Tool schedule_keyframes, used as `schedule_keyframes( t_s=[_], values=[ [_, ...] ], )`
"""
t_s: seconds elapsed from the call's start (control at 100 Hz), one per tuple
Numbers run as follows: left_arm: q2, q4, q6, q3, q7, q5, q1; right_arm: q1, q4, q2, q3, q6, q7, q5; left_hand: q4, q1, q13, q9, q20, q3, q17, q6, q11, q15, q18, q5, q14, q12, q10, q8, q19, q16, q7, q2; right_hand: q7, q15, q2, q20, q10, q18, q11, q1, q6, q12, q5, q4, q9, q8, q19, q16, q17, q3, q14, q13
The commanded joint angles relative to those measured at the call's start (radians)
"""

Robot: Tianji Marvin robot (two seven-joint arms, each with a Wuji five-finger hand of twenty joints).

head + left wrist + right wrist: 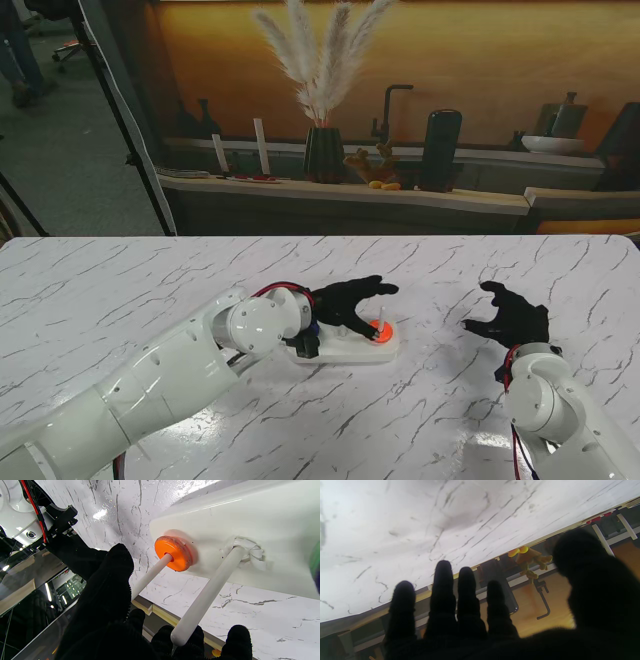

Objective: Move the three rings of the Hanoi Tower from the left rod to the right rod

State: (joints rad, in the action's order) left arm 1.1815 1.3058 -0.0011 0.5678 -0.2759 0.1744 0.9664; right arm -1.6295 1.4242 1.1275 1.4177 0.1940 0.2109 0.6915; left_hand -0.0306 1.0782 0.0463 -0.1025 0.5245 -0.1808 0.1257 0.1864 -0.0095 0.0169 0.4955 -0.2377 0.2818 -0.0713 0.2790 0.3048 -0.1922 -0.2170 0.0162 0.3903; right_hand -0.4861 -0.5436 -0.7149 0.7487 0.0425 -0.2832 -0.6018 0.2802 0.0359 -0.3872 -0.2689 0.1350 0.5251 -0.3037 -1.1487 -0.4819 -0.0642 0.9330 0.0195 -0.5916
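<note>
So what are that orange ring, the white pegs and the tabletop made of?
The orange ring looks like matte plastic or rubber, its face scuffed and speckled. The white pegs look like smooth painted wood or plastic; they have an even sheen. The tabletop looks like glossy marble, white with dark veins, though it may be printed laminate.

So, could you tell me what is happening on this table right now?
The left hand hovers over the white Hanoi Tower base, holding nothing. An orange ring sits at the bottom of the right rod; the middle rod is bare. The right hand waits open, off to the right.
</note>
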Motion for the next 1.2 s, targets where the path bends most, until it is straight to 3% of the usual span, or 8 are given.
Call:
schedule_keyframes(
  t_s=[0.0,0.17,0.36,0.67,1.05,1.19],
  values=[
    [0.000,0.006,-0.025,0.008,-0.003,0.003,0.003,-0.004,-0.001,0.007,-0.004,-0.002,0.004,-0.003,-0.019,-0.020,-0.041,0.031,0.012,0.022,0.015,0.005,-0.027,-0.025,-0.014,0.040,-0.020,0.014,0.007,-0.023,0.054,0.019,-0.016,0.026,-0.012,-0.021,-0.017,0.012,-0.015,-0.043,-0.010,0.002,-0.001,-0.009,-0.031,-0.031,0.011,-0.014,-0.024,-0.014,0.000,0.016,-0.009,-0.017],
    [-0.006,0.046,-0.030,0.055,0.040,0.036,0.041,-0.004,-0.002,0.008,-0.004,-0.002,0.005,-0.003,-0.015,-0.024,-0.037,0.026,0.020,0.034,0.009,0.006,-0.019,-0.017,-0.012,0.040,-0.013,0.014,0.010,-0.026,0.060,0.018,-0.013,0.004,-0.012,-0.021,-0.017,0.011,-0.014,-0.043,-0.010,0.002,-0.003,-0.009,-0.031,-0.031,0.011,-0.013,-0.024,-0.014,0.001,0.016,-0.008,-0.016],
    [-0.033,0.131,-0.044,0.147,0.064,0.118,0.098,-0.003,-0.003,0.008,-0.004,-0.002,0.006,-0.005,-0.010,-0.014,-0.038,0.022,0.058,0.072,0.007,0.006,-0.010,-0.004,-0.005,0.029,-0.005,-0.020,0.009,-0.027,0.044,-0.016,-0.002,-0.016,-0.012,-0.021,-0.014,0.011,-0.014,-0.042,-0.010,0.001,-0.002,-0.009,-0.032,-0.031,0.011,-0.013,-0.025,-0.013,0.001,0.014,-0.009,-0.016],
    [-0.085,0.234,-0.074,0.305,0.027,0.245,0.204,0.001,-0.006,0.008,-0.012,-0.005,0.007,-0.007,-0.016,-0.008,-0.039,0.015,0.082,0.101,-0.004,0.017,0.004,0.018,0.013,0.018,0.008,-0.096,0.011,-0.022,-0.004,-0.084,0.005,-0.023,-0.013,-0.022,-0.013,0.011,-0.014,-0.042,-0.010,0.000,-0.003,-0.009,-0.033,-0.032,0.011,-0.013,-0.026,-0.013,0.000,0.012,-0.009,-0.017],
    [-0.091,0.205,-0.110,0.395,0.099,0.328,0.318,0.005,-0.009,0.008,-0.022,-0.005,0.002,-0.009,-0.027,-0.017,0.037,0.008,0.099,0.075,-0.041,0.058,0.034,0.065,0.044,0.032,0.033,-0.218,0.011,-0.013,-0.177,-0.162,0.002,0.004,-0.012,-0.022,-0.009,0.010,-0.015,-0.041,-0.010,0.000,-0.003,-0.009,-0.032,-0.033,0.012,-0.013,-0.026,-0.013,0.001,0.010,-0.009,-0.016],
    [-0.098,0.198,-0.103,0.413,0.075,0.323,0.339,0.003,-0.007,0.007,-0.022,-0.002,-0.002,-0.009,-0.026,-0.027,0.039,0.006,0.094,0.074,-0.037,0.069,0.035,0.065,0.040,0.030,0.037,-0.233,0.015,-0.011,-0.195,-0.163,0.004,0.007,-0.012,-0.022,-0.007,0.010,-0.014,-0.041,-0.010,0.001,-0.002,-0.009,-0.032,-0.034,0.011,-0.013,-0.026,-0.013,0.001,0.008,-0.009,-0.016]
  ],
)
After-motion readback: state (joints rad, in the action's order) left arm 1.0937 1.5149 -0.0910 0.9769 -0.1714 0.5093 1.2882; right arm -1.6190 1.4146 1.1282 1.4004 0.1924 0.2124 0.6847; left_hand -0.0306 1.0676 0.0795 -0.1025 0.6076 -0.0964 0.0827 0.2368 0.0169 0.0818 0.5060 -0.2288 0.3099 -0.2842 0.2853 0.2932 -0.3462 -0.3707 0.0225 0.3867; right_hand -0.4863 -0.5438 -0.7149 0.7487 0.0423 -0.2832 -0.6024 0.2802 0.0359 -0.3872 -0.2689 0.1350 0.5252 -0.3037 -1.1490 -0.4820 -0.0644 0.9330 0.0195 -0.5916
